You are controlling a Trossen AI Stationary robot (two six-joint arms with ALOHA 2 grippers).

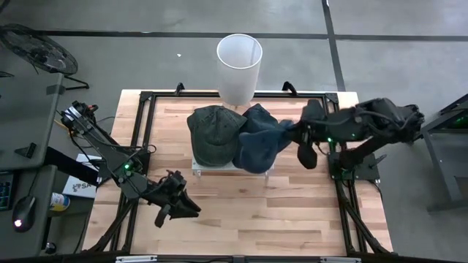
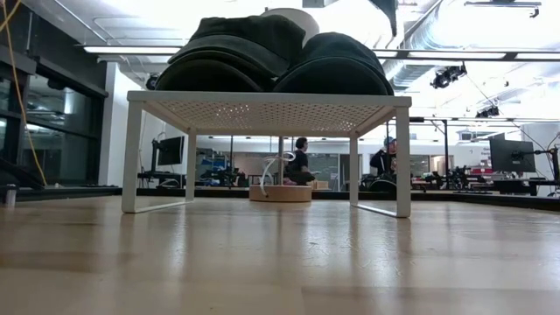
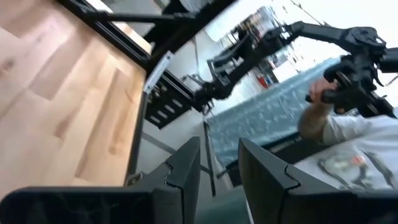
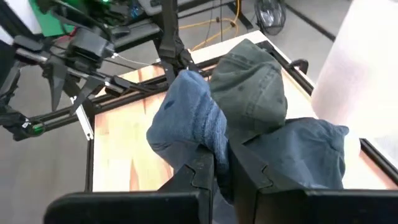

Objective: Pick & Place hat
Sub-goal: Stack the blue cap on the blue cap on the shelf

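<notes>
We note the left gripper raised over the near left of the wooden table, close to the near edge, its fingers parted with a narrow gap between them and nothing held. From its wrist view the fingers point past the table's black frame rail toward the room, where a person's hand shows by other equipment.

The near half of the table is bare wood from the left gripper across to the right side; in the low view the boards run open up to the legs of the white wire rack, and the space under the rack is empty too.

The rack stands mid-table, slightly toward the far side. On it lie two hats side by side and touching: a dark green hat on the left and a blue denim hat on the right. The blue one sits within the rack's right edge.

The right gripper reaches in from the right side, fingers closed on a fold of a second blue denim hat, as its wrist view shows cloth pinched between them.

At the table's far edge stands a white cylindrical bin, just behind the rack.
</notes>
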